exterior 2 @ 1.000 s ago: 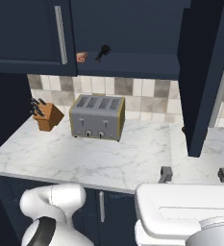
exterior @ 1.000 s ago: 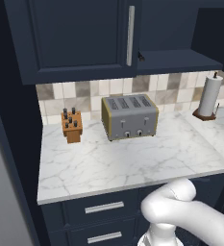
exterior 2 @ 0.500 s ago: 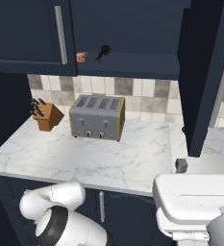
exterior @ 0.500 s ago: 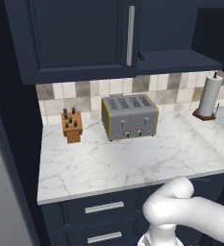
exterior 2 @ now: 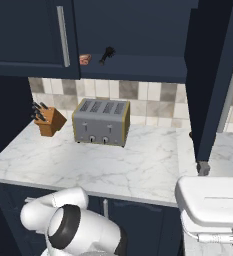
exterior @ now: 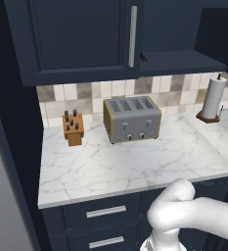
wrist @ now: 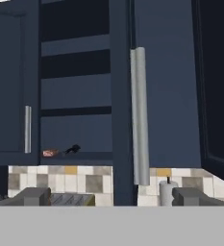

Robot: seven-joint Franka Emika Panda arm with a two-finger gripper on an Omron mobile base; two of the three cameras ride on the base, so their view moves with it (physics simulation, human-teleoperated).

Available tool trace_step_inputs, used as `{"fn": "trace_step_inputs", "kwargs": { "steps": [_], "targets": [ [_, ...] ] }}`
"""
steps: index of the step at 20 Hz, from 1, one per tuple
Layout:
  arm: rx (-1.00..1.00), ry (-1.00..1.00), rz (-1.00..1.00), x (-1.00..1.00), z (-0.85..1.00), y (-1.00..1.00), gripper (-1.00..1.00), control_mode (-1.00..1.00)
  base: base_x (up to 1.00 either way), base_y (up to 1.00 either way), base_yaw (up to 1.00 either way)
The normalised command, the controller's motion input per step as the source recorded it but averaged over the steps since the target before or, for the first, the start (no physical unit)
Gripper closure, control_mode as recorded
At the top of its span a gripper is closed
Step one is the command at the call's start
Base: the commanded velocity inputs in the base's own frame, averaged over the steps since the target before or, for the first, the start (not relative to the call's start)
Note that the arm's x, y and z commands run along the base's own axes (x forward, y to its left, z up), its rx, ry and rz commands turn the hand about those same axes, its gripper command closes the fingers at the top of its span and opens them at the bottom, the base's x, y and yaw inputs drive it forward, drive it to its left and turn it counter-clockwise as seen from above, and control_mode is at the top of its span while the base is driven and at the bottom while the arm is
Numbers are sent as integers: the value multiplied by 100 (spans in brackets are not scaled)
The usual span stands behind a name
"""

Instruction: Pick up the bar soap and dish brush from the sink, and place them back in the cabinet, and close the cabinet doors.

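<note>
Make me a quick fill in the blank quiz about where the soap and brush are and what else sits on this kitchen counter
1. The bar soap and dish brush lie on the cabinet's ____.
2. The soap lies to the ____ of the brush in the right base view.
3. The silver toaster has ____ slots.
4. On the counter, the knife block stands beside the ____.

Answers: shelf; left; four; toaster

Illumination is even and diffuse, with no visible light source. The marble counter [exterior: 135, 162] renders bright and the navy cabinet [exterior 2: 138, 30] interior reads very dark (detail there is hard to resolve). Shadows are soft and faint. The hand view is slightly soft; there is no glare and no edge distortion.
</note>
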Motion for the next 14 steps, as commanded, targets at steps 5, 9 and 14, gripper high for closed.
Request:
{"fn": "trace_step_inputs", "kwargs": {
  "steps": [5,9,14],
  "targets": [
    [0,0,0,18,-1,-10,-100,-100,0,0,0],
    [0,0,0,19,-2,-3,-100,-100,0,0,0],
    [0,0,0,16,-1,-5,-100,-100,0,0,0]
  ]
}}
